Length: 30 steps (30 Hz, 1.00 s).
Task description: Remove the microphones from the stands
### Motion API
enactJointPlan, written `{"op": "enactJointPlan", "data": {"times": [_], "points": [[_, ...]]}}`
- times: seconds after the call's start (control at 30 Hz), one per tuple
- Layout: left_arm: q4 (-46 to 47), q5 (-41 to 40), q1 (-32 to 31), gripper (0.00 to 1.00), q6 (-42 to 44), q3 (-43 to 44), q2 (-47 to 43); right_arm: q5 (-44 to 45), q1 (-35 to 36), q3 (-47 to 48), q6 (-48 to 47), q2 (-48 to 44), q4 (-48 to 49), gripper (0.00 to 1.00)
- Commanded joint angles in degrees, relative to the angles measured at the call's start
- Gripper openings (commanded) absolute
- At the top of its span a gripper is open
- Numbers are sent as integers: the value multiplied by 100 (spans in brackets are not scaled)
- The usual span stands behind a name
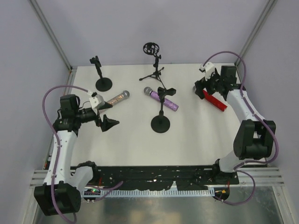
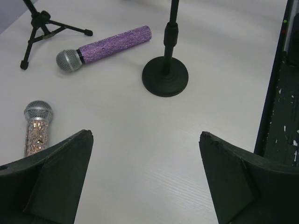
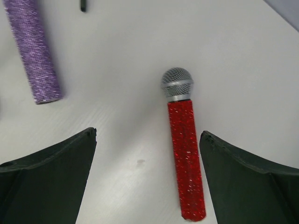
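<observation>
Though seemingly off stand [image 2: 165,77], purple microphone [image 2: 110,45] on table [image 2: 140,154].

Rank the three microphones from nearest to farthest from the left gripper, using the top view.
1. Pale glitter microphone: left side, just beyond the left gripper.
2. Purple microphone: middle of the table.
3. Red microphone: far right side.

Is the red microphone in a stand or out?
Out: the red microphone lies flat on the table, nothing gripping it.
</observation>
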Motion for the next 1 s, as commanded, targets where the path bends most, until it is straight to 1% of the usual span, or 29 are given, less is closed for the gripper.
{"op": "enactJointPlan", "data": {"times": [0.0,0.03,0.07,0.1,0.13,0.17,0.23,0.27,0.3,0.37,0.4,0.43,0.47,0.5,0.6,0.63,0.73,0.8,0.97], "points": [[1328,-335,-700,100,-668,-211,-1,-1528,75,-1538,1082,-987,2480,95],[1584,-485,-806,100,-835,-281,25,-1869,83,-1760,1225,-1293,3017,95],[2030,-660,-1173,100,-1072,-334,69,-2037,92,-2198,1487,-1575,3553,95],[2339,-784,-1377,100,-1239,-387,104,-2422,110,-2367,1586,-1682,3854,95],[2542,-872,-1579,100,-1389,-396,200,-2608,136,-2734,1795,-1918,4379,95],[2762,-960,-1737,100,-1521,-396,306,-2828,171,-2903,2024,-2007,4872,95],[3026,-1040,-1940,100,-1662,-370,499,-3005,224,-3396,2349,-2263,5567,95],[3210,-1057,-2011,100,-1759,-370,587,-3067,450,-3615,2438,-2385,5710,95],[3473,-1066,-2046,100,-1942,-405,684,-3154,505,-3721,2544,-2456,5929,96],[4009,-1032,-2055,100,-2390,-484,851,-3155,811,-4003,2580,-2606,6054,96],[4125,-1023,-2055,99,-2566,-510,939,-3129,900,-4091,2580,-2684,6089,96],[4257,-1023,-2055,100,-2768,-545,983,-2981,1136,-4240,2588,-2720,6211,96],[4362,-1031,-2064,100,-2866,-607,983,-2710,1269,-4311,2597,-2738,6300,96],[4442,-1040,-2055,100,-2911,-659,983,-2603,1540,-4451,2571,-2720,6440,96],[4644,-1189,-2064,100,-2999,-879,843,-2024,2025,-4662,2658,-2484,6853,97],[4679,-1259,-2055,100,-3008,-923,765,-1908,2174,-4750,2789,-2413,7150,98],[4698,-1374,-2055,100,-2973,-1011,615,-1557,2351,-4856,3054,-1983,7732,100],[4689,-1391,-2055,100,-2937,-1029,579,-1390,2395,-4900,3037,-1807,7856,96],[4767,-1418,-2055,100,-2911,-1117,632,-959,2597,-4900,2870,-1526,7909,95]]}}
